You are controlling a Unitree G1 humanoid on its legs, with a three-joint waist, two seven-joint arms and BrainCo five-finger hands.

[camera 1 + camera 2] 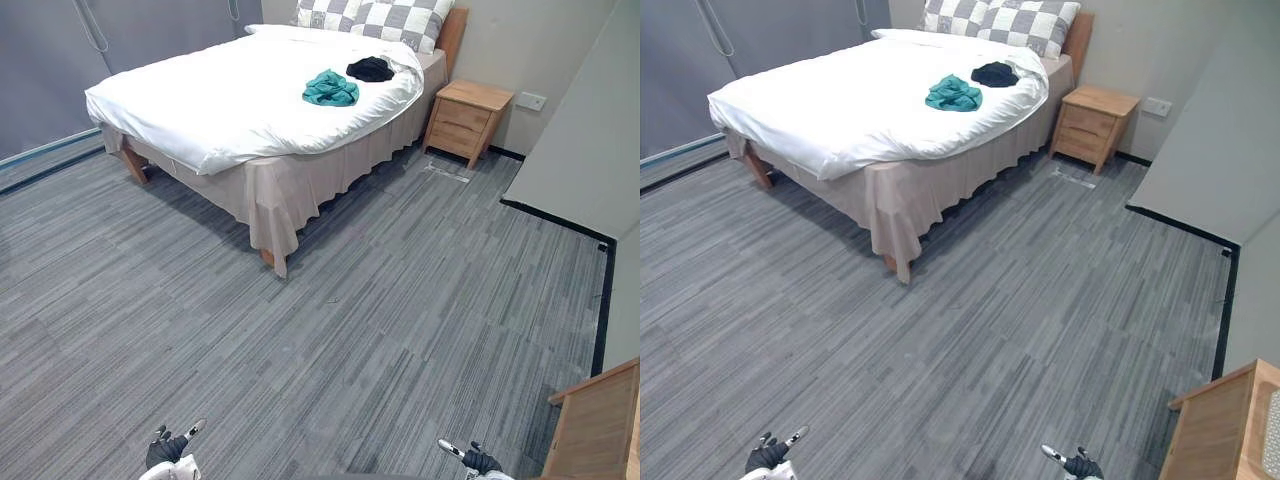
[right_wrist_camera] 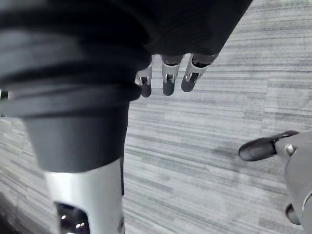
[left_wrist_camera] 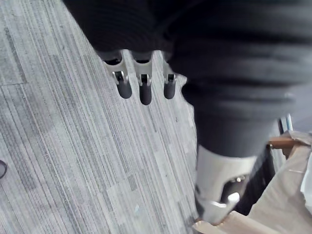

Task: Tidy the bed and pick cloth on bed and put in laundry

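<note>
Bed (image 1: 200,100) holds teal cloth (image 1: 331,88), well apart from left hand (image 1: 165,450), right hand (image 1: 480,461), fingers (image 3: 145,93) relaxed

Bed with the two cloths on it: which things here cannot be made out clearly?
Teal cloth and black cloth: crumpled and far in the left eye view; garment type unclear.
Pillows: cut by the top edge of both eye views.
Wooden furniture at lower right: cut by the picture edge, so its kind is unclear.

There's the left hand (image 3: 146,29): dark ribbed cover, silver fingers (image 3: 145,91) capped with dark tips. The right hand (image 2: 161,29) matches, black ribbing and silver fingers (image 2: 168,80).
</note>
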